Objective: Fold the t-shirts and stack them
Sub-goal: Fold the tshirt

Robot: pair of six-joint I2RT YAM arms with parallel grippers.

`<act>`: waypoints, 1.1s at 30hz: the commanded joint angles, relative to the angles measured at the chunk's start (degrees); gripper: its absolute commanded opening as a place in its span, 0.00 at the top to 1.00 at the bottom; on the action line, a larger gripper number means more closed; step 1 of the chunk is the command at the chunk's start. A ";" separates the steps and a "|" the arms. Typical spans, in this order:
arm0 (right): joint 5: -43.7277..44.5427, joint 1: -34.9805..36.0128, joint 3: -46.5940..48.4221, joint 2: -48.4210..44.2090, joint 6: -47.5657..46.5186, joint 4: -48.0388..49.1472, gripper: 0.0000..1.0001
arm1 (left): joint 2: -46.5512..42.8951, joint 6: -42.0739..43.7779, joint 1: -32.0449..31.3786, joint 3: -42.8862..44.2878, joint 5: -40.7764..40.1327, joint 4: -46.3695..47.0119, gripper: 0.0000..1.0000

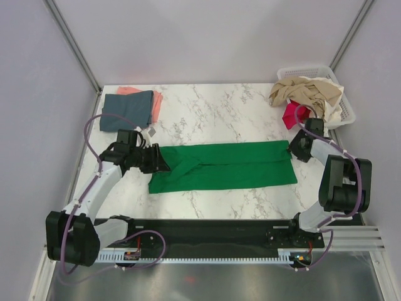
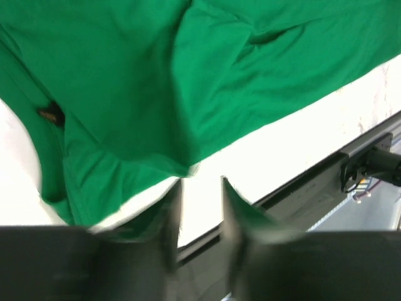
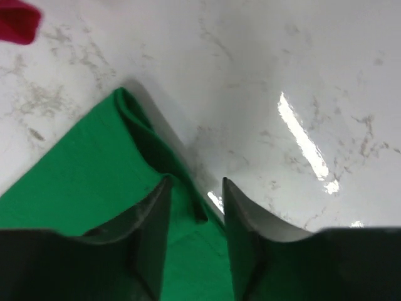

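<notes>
My left gripper [image 2: 200, 188] stood slightly spread at the green t-shirt's [image 1: 225, 164] left end, pinching nothing. My right gripper [image 3: 194, 185] was likewise spread, straddling a folded edge at its right end. The shirt lay flat across the table [image 1: 213, 106], with a blue-grey t-shirt [image 1: 128, 111] at the far left.

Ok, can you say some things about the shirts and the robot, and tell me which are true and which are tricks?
1. The green t-shirt lies spread out on the table. True.
2. The blue-grey t-shirt is in the basket. False: it lies on the pink t-shirt at the table's far left corner.
3. A beige t-shirt is draped over the basket. True.
4. The right tool grips the red t-shirt. False: it is open at the green t-shirt's right end, and the red t-shirt lies by the basket.
</notes>
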 commanded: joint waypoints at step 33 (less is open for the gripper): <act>-8.05 18.55 -6.86 1.54 4.21 6.34 0.28 | 28.81 -15.03 -4.50 4.46 -16.84 18.35 0.24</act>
